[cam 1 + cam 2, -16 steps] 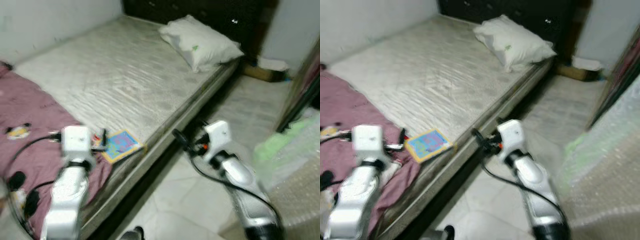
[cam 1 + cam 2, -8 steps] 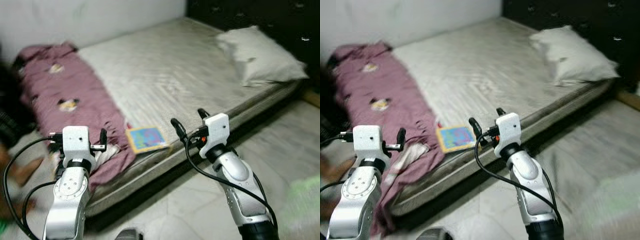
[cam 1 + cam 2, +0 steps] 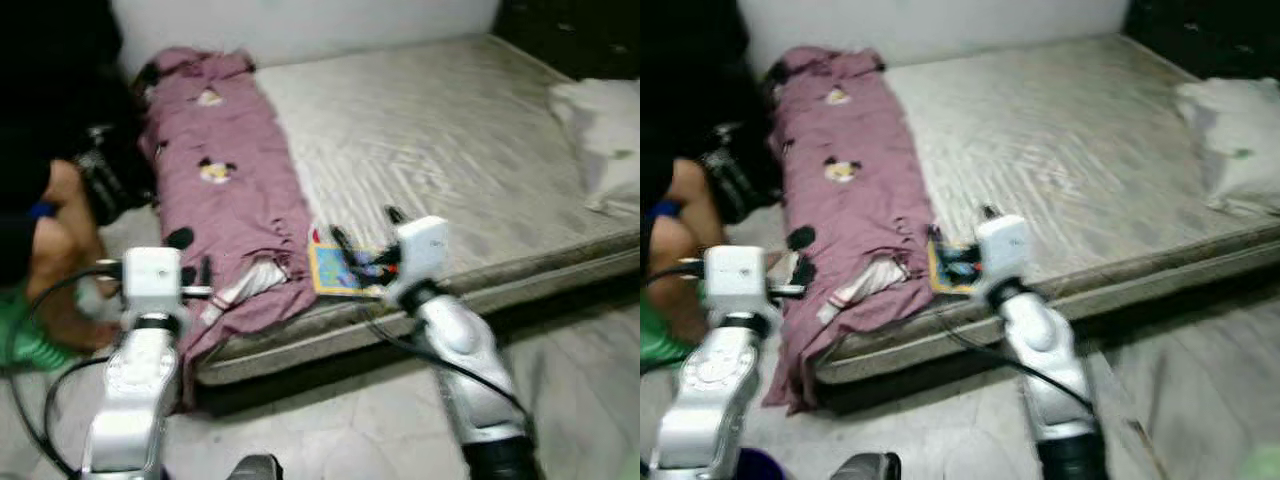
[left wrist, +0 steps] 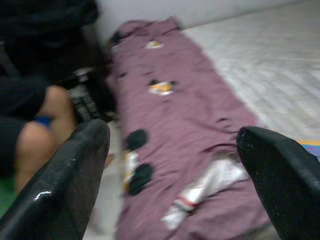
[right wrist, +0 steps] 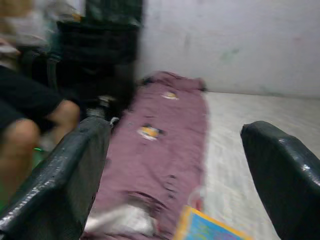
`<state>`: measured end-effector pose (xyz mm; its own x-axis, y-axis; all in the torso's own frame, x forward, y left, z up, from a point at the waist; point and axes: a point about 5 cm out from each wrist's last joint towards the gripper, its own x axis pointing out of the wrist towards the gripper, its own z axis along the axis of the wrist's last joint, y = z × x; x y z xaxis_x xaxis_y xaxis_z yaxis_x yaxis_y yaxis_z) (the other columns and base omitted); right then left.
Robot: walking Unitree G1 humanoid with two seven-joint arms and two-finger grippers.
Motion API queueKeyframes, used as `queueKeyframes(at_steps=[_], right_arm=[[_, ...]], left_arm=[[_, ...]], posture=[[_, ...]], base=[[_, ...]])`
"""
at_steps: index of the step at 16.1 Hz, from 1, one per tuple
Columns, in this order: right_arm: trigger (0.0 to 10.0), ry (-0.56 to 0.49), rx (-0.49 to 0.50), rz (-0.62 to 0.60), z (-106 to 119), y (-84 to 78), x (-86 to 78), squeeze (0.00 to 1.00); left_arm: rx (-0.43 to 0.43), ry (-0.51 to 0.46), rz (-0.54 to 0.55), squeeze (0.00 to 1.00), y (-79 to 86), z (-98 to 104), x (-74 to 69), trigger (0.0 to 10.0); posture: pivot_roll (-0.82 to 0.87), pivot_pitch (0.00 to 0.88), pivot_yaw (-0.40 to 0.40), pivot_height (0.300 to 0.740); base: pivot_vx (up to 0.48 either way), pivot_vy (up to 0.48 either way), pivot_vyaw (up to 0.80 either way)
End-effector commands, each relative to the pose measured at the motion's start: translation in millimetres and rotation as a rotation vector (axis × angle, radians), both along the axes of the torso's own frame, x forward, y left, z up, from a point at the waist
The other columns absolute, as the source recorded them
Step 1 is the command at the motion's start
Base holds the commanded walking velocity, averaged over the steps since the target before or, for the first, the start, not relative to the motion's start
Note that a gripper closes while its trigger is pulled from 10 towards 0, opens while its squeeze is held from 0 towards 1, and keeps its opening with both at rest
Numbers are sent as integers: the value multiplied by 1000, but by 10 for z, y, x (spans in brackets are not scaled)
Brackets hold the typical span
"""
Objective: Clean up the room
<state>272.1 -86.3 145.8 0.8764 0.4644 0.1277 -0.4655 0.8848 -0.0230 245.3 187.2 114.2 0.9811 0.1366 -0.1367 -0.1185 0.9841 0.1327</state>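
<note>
Lay flat at the near edge of the bare, ridged mattress (image 3: pixel 440 150): thin square picture book (image 3: pixel 335 270), just beside rumpled maroon blanket (image 3: pixel 215 215). Hovered over book with jaws spread: right gripper (image 3: pixel 362 235); likewise spread, left gripper (image 3: pixel 190 272) beside blanket's hanging end.

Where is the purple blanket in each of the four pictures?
Left eye view: the purple blanket lies along the left side of the bed.
Right eye view: same place, slightly further left.
Left wrist view: central, running away from the camera.
Right wrist view: central again, beside the colourful book.
Shared landmark: that colourful book, at the blanket's near end.
</note>
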Motion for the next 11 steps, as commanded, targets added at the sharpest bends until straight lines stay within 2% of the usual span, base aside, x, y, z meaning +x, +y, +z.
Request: queueKeyframes(at_steps=[1,7,11], right_arm=[[10000,-21,-10,-14,58,-45,4,0],[10000,-36,-21,-2,100,-37,20,0],[10000,-33,-13,-2,91,-39,23,0]], left_arm=[[-3,-15,-23,0,-41,39,39,10000],[-48,-40,-75,0,-121,65,53,10000],[-55,-46,-91,0,-135,68,50,10000]], posture=[[-53,14,44,740],[-51,9,32,740],[-56,14,35,740]], base=[[0,0,481],[0,0,0],[280,0,689]])
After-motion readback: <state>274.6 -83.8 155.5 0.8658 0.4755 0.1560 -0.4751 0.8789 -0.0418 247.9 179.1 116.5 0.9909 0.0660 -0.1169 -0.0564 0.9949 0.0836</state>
